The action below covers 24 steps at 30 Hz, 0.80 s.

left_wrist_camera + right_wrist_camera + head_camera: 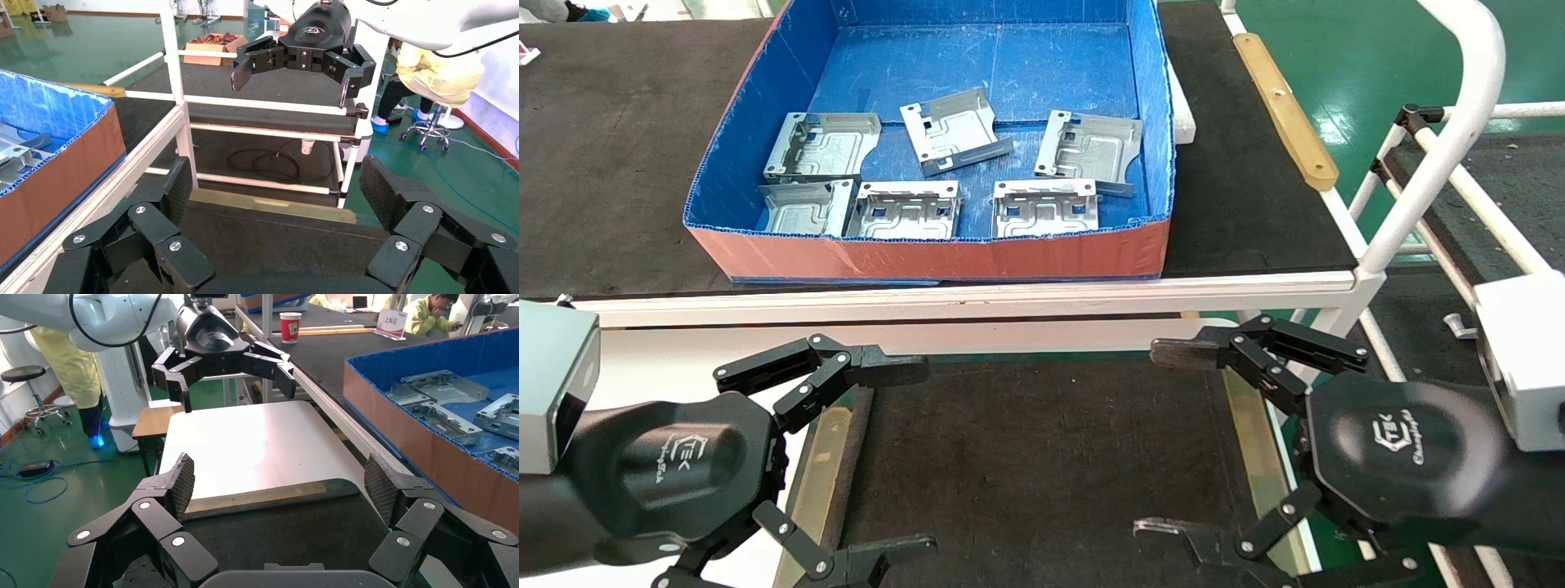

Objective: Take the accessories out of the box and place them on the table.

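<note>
Several silvery stamped brackets [905, 211] lie flat inside the box [928, 257], which is blue inside with a reddish-orange front wall; they also show in the right wrist view [440, 386]. The box stands on the far bench. The table's black mat [1042, 457], edged by tan strips [817, 465], lies below me, nearer than the box. My left gripper [915, 459] hovers open and empty over the mat's left edge, and its own view [275, 184] shows that too. My right gripper [1158, 441] hovers open and empty over the right edge, also seen in its own view [278, 478].
The box rests on a black-matted bench [617, 147] with a white front rail [977, 298]. A white tube frame [1442, 139] rises at the right. A white side table [257, 441] adjoins the mat on the left. A red cup [289, 324] stands on the bench.
</note>
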### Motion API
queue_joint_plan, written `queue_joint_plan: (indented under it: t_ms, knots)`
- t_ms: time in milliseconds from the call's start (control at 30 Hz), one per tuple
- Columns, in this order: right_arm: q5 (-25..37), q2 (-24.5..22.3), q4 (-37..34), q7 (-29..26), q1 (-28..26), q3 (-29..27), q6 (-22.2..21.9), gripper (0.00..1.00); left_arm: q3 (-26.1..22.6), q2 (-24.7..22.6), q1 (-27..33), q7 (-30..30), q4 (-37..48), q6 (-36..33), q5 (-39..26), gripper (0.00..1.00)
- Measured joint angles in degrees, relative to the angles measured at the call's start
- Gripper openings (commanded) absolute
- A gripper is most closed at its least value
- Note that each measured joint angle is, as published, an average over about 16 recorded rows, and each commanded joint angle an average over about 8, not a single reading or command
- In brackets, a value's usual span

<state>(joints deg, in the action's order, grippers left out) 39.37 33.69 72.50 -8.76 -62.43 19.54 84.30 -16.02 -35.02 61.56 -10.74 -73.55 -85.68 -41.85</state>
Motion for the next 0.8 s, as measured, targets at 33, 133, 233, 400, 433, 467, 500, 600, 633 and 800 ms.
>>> queue_joint_plan:
  t_ms: [33,133,233,400,433,467,500,600,633,800]
  knots:
    - [0.00,0.00,0.00,0.00,0.00,0.00,0.00,1.00,0.00,0.00,0.00,0.00,0.00,0.00,0.00,1.00]
    - [0.00,0.00,0.00,0.00,0.00,0.00,0.00,1.00,0.00,0.00,0.00,0.00,0.00,0.00,0.00,1.00]
    - [0.00,0.00,0.00,0.00,0.00,0.00,0.00,1.00,0.00,0.00,0.00,0.00,0.00,0.00,0.00,1.00]
    - [0.00,0.00,0.00,0.00,0.00,0.00,0.00,1.00,0.00,0.00,0.00,0.00,0.00,0.00,0.00,1.00]
    - [0.00,0.00,0.00,0.00,0.00,0.00,0.00,1.00,0.00,0.00,0.00,0.00,0.00,0.00,0.00,1.00]
    - [0.00,0.00,0.00,0.00,0.00,0.00,0.00,1.00,0.00,0.00,0.00,0.00,0.00,0.00,0.00,1.00]
    - [0.00,0.00,0.00,0.00,0.00,0.00,0.00,1.00,0.00,0.00,0.01,0.01,0.00,0.01,-0.01,1.00]
    - [0.00,0.00,0.00,0.00,0.00,0.00,0.00,1.00,-0.01,-0.03,0.08,0.05,0.05,0.16,-0.16,1.00]
    - [0.00,0.00,0.00,0.00,0.00,0.00,0.00,1.00,-0.04,-0.06,0.14,0.02,0.09,0.30,-0.28,1.00]
    - [0.00,0.00,-0.01,0.00,0.00,0.00,0.00,1.00,-0.32,-0.46,0.98,-0.43,0.45,1.65,-1.44,1.00]
